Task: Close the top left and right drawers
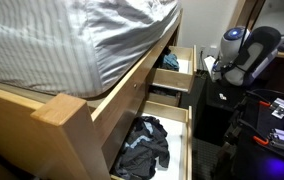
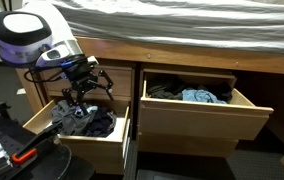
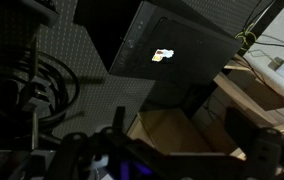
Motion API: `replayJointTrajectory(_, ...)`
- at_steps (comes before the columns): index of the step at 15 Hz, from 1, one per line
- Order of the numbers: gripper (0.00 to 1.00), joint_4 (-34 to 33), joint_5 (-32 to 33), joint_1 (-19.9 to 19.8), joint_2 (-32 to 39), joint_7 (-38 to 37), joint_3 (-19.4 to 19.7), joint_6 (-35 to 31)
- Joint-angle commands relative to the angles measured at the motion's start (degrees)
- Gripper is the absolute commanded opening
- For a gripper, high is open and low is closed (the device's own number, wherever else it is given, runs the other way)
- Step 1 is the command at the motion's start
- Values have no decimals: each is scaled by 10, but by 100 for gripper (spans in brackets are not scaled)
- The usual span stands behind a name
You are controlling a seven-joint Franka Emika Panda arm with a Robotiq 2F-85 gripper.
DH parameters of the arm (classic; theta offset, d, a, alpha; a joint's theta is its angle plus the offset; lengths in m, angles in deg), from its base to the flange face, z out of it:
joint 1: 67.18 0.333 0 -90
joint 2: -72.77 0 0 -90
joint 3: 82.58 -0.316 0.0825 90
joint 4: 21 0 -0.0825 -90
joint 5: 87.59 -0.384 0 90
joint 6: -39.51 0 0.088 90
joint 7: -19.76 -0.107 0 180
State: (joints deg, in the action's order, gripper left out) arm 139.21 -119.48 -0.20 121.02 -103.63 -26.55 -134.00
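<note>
Two drawers under the wooden bed frame stand pulled out. In an exterior view the left drawer point(image 2: 94, 140) holds dark clothes and the right drawer point(image 2: 194, 112) holds blue and grey clothes. Both also show from the side, the near drawer point(image 1: 182, 140) and the far drawer point(image 1: 178, 66). My gripper point(image 2: 85, 88) hangs out in front of the drawers, fingers spread and empty. In the wrist view the gripper point(image 3: 180, 150) is open, with dark fingers at either side. A drawer shows partly in that view.
A mattress with a striped grey sheet point(image 1: 72, 40) lies on the frame. My arm point(image 1: 244, 52) stands beside black equipment point(image 1: 272, 120). The wrist view shows a black box point(image 3: 172, 55) and a wooden drawer point(image 3: 172, 130). The lower drawer under the right open one is shut.
</note>
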Motion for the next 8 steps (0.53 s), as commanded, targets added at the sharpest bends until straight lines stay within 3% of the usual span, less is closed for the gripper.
replayJointTrajectory(1,100,-2,-3,-37,-8,12,-8,-17)
replayJointTrajectory(4,100,-5,-10,-76,-26,29,-13,-28)
replayJointTrajectory(5,100,-6,-8,-40,5,13,-10,-34)
replayJointTrajectory(6,100,-8,-16,-40,13,-2,-5,-39)
replayJointTrajectory(8,100,-9,-52,-99,-27,13,-5,-80)
